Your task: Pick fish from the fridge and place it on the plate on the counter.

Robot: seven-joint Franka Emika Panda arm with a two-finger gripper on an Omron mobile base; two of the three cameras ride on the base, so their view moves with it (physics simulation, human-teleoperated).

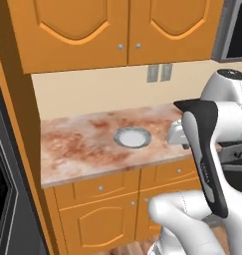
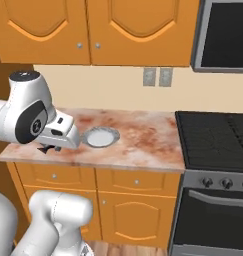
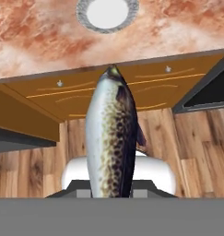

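A speckled fish (image 3: 111, 138), silver-bellied with a dark brown spotted back, stands up from the bottom of the hand view, and my gripper is shut on its tail end. Its head points toward the counter's front edge. The plate (image 3: 107, 14), round and silvery with a pale centre, lies on the mottled reddish counter (image 3: 35, 41) beyond the fish's head. From the right base view, my gripper (image 2: 48, 148) hangs just in front of the counter's left part, a little left of the plate (image 2: 99, 136). The plate (image 1: 133, 137) sits mid-counter, left of my hand (image 1: 176, 133). The fridge's grey side (image 1: 5, 199) runs along the left edge.
Orange upper cabinets (image 2: 93, 30) hang above the counter, with drawers and doors (image 2: 128, 200) below it. A black stovetop (image 2: 213, 137) adjoins the counter on the right, under a dark microwave (image 2: 225, 35). Wooden floor (image 3: 201, 152) lies below the hand.
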